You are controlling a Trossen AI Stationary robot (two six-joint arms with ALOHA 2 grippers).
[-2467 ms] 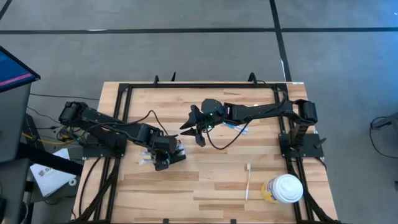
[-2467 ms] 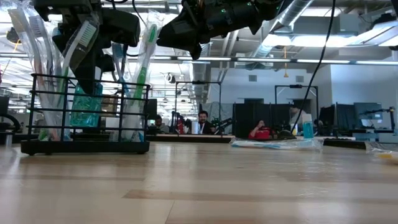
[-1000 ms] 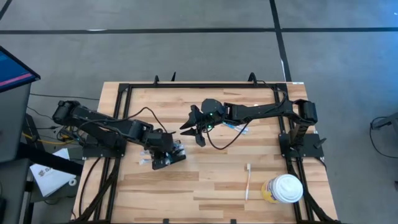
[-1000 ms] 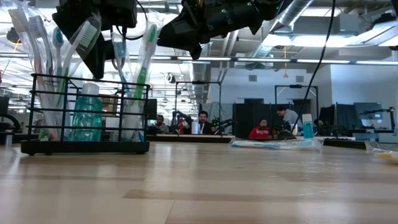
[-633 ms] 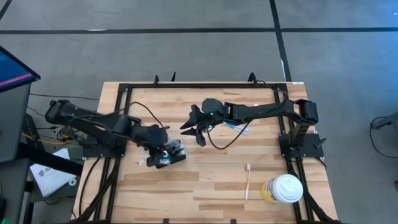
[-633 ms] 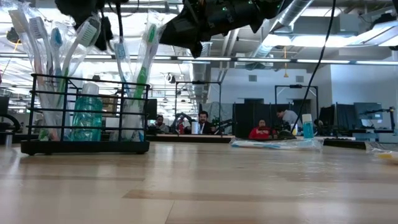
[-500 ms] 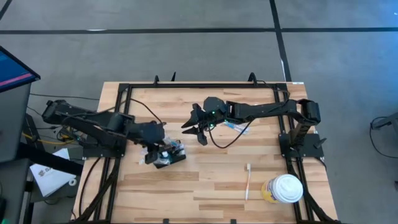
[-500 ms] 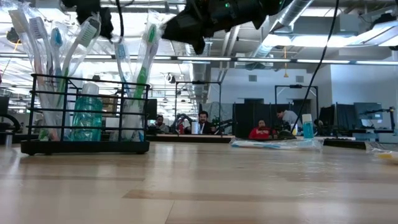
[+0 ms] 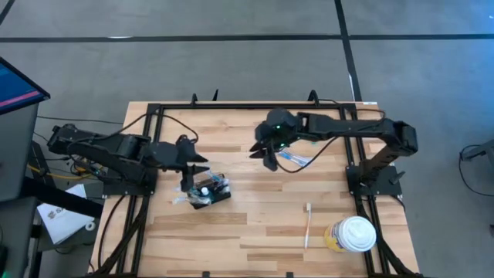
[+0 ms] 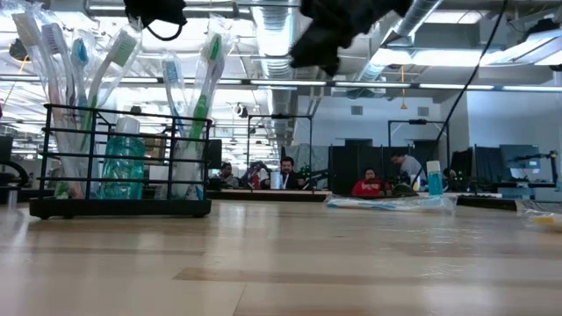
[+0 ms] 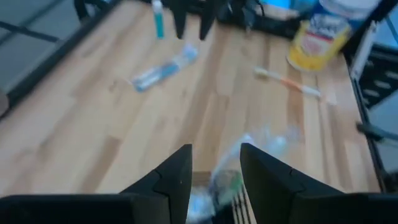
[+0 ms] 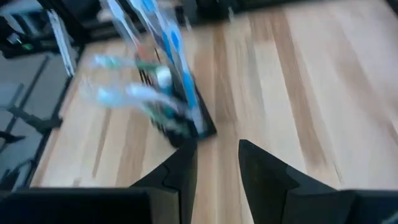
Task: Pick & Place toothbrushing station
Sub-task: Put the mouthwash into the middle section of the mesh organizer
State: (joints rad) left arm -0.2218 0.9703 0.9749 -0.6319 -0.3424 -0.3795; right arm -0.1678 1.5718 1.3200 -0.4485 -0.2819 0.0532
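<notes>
Toothbrushing station (image 9: pixel 209 191) stands on the desk (image 9: pixel 255 232), left of centre in the high view, free of both arms. Low view: black wire holder (image 10: pixel 121 160) upright, flat on the wood, carrying several wrapped toothbrushes (image 10: pixel 204 75) leaning at angles and a teal bottle (image 10: pixel 123 167) inside the rails

Left gripper (image 9: pixel 193 166) raised, just beside the station on its far-left side, not touching it. Left wrist view: jaws (image 11: pixel 214 177) parted, a narrow-to-moderate gap, nothing held; wrapped brush heads (image 11: pixel 227 186) blurred below the gap

Right gripper (image 9: pixel 265 148) over the far middle of the desk, well apart from the station, above a wrapped blue packet (image 9: pixel 293 158). Right wrist view: jaws (image 12: pixel 214 165) apart, holding nothing; the station (image 12: pixel 177 118) shows ahead, blurred, brushes fanning out of it

Elsewhere on the desk: a loose toothbrush (image 9: pixel 308 225) lying near the right front, just beside a yellowish cup with white lid (image 9: pixel 352 234) at the right front corner. Left wrist view shows the same cup (image 11: pixel 317 31), the loose brush (image 11: pixel 289 81) and a wrapped packet (image 11: pixel 165 67) farther off

Low view background: people (image 10: pixel 369 184) seated in the room beyond the desk, small and indistinct
</notes>
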